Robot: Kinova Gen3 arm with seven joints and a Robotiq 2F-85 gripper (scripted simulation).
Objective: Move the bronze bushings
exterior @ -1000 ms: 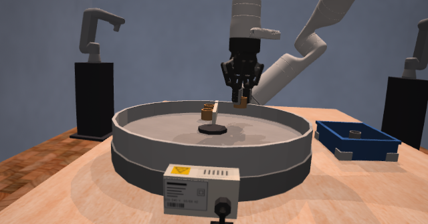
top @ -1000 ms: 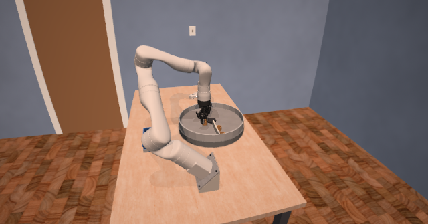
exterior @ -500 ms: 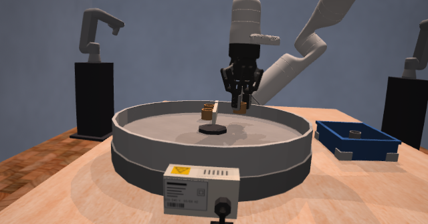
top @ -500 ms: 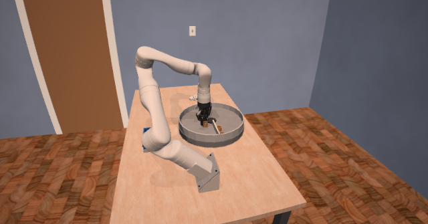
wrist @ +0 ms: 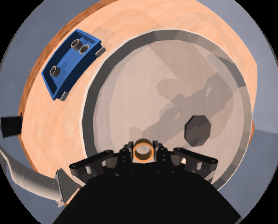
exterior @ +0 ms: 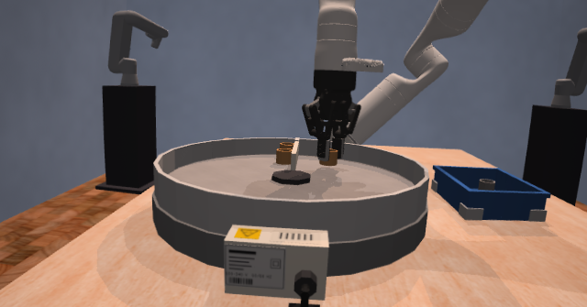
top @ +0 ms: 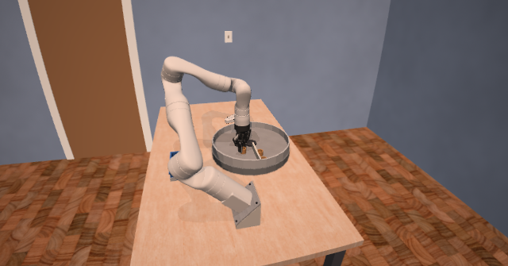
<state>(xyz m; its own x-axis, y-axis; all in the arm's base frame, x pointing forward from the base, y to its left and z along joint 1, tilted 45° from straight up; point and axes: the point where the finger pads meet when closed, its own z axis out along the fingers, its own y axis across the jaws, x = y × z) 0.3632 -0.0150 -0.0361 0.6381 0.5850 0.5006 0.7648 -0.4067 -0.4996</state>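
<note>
Had blue walls [top: 302, 40] [exterior: 229, 69] [wrist: 10, 65] around a wooden table [top: 302, 218] [exterior: 69, 270] [wrist: 45, 135]. From the top, saw the end effector [top: 242, 150] [exterior: 331, 154] [wrist: 143, 146] down inside the turntable [top: 251, 166] [exterior: 293, 213] [wrist: 90, 100]. From the exterior, saw it clamped on an upright bronze bushing [top: 244, 150] [exterior: 332, 158] [wrist: 143, 160] down by the disc [top: 270, 135] [exterior: 229, 174] [wrist: 135, 90], couldn't tell if touching; spotted two more across the pale divider [top: 256, 150] [exterior: 294, 154]. At the wrist, counted three steel bushings in the blue crate [top: 172, 155] [exterior: 500, 204] [wrist: 65, 62].

On the pale box [exterior: 276, 263] at six o'clock: a yellow warning triangle [exterior: 248, 234] on top; on its face a grey label [exterior: 255, 268] with a barcode, a square-in-square symbol, and small print, perhaps "100-240 V 50/60 Hz", too blurred for certainty.
</note>
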